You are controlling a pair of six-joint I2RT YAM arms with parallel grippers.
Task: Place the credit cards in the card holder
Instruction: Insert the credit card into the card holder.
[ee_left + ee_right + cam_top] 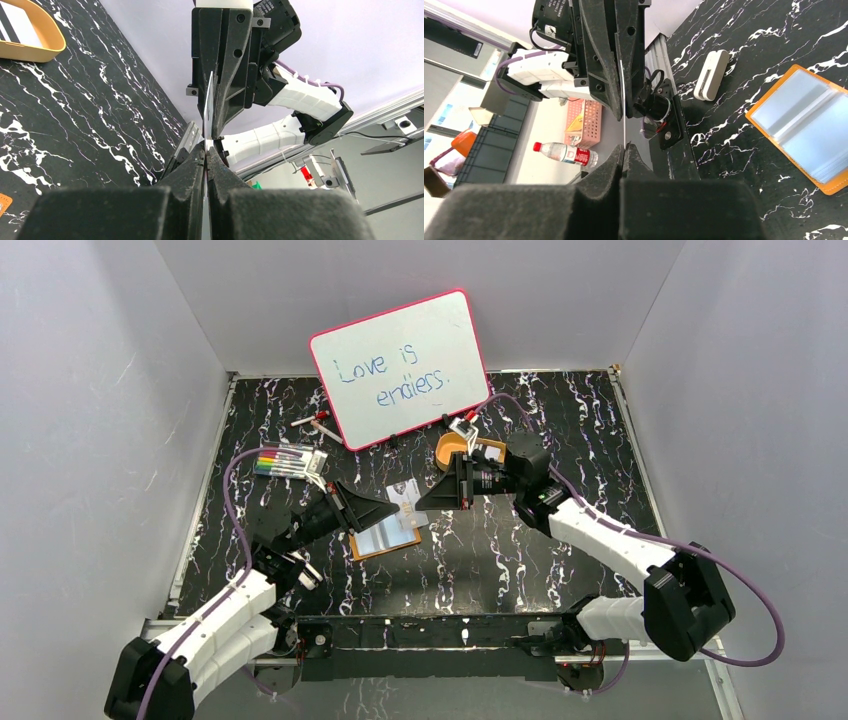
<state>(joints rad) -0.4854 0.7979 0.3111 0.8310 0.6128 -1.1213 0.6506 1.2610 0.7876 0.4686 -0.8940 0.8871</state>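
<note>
One whitish credit card [403, 496] hangs in the air between both grippers, above the table. My left gripper [393, 508] has just begun to open around its left end; the card shows edge-on [207, 115] rising from my left gripper's tips [206, 150]. My right gripper [421, 502] is shut on its other end; the card is a thin line [623, 100] above my right gripper's tips [624, 146]. The orange-tan card holder [385, 538] lies open on the table just below, its clear sleeves up; it also shows in the right wrist view [804, 125].
An orange oval tray [446, 447] behind the right gripper holds another card [20, 25]. A pink-framed whiteboard [400, 365] leans at the back. A pack of markers [290, 462] lies at the left. A small white block [710, 75] lies near the front edge.
</note>
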